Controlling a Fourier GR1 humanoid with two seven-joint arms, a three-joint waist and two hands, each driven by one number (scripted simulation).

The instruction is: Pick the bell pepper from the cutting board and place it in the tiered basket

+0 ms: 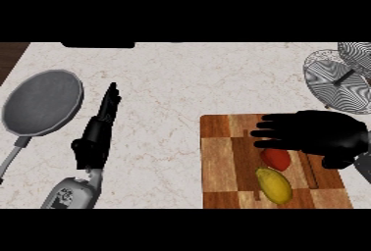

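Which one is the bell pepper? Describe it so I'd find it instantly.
Find the wooden cutting board at the counter's right. Two foods lie on it near the black right hand. The bell pepper is the red one closest to the hand, beside a yellow fruit.

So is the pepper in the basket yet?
Not yet. Nothing is done so far: the bell pepper lies on the cutting board beside a yellow fruit. In hand: the right hand is open over the board, just above the pepper, holding nothing. Left to do: grasp it, carry it to the tiered basket and let go. The left hand rests open near the pan.
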